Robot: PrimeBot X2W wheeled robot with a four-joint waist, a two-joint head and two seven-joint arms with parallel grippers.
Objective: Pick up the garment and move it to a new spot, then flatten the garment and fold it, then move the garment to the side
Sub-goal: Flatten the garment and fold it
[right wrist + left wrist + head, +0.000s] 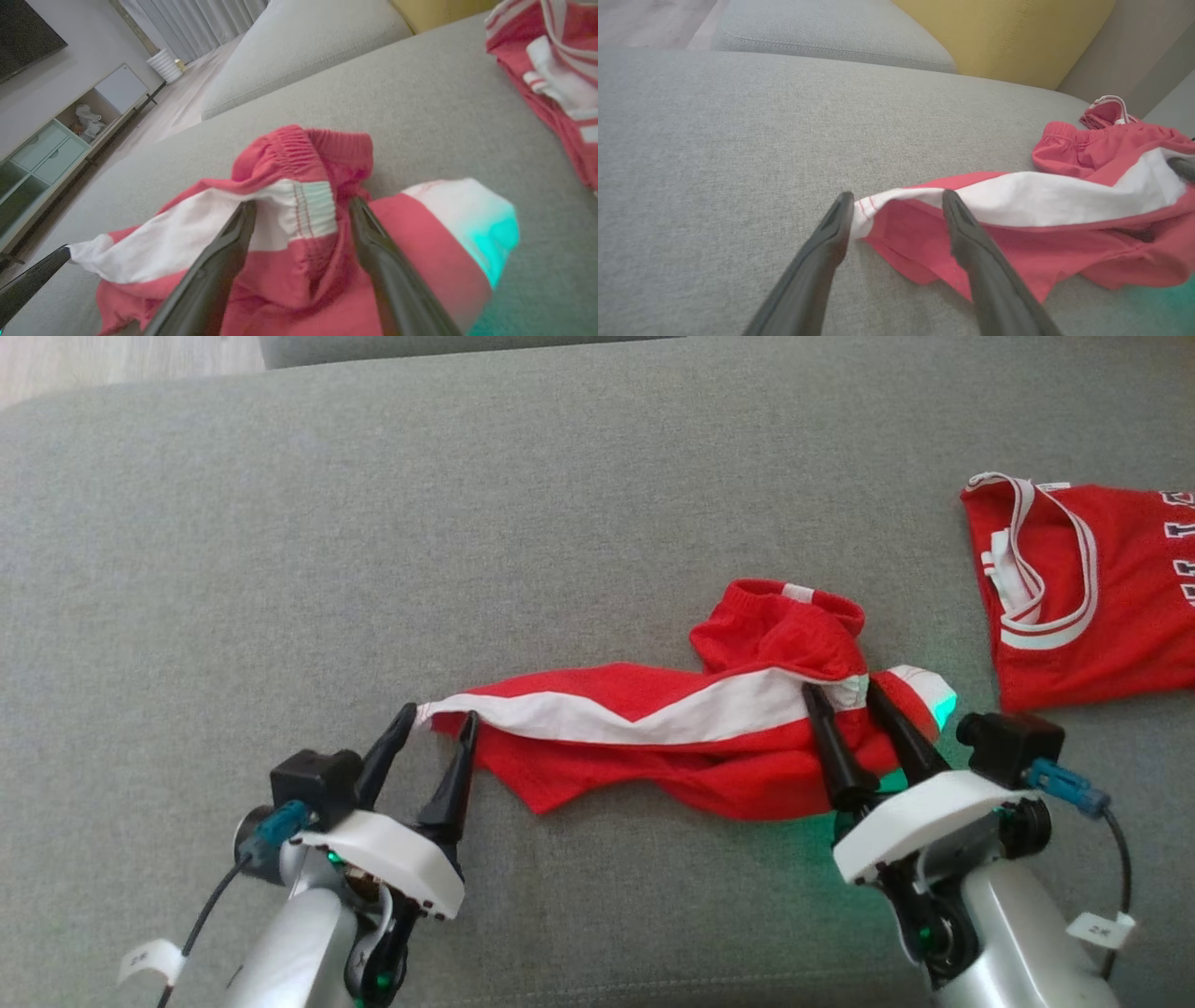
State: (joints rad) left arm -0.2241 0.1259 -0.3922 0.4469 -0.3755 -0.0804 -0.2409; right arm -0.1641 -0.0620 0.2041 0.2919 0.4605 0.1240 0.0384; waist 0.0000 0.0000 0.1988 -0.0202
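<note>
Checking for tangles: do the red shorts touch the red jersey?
Apart. The head view shows a strip of grey sofa between shorts and jersey.

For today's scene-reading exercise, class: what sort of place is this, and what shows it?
Most likely a living room: a grey sofa seat under the red garment, a low shelf unit, and long curtains.

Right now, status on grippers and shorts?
Both open: left gripper astride shorts corner, right gripper astride waistband. Shorts rumpled on sofa, unfolded. Jersey apart, rightward.
</note>
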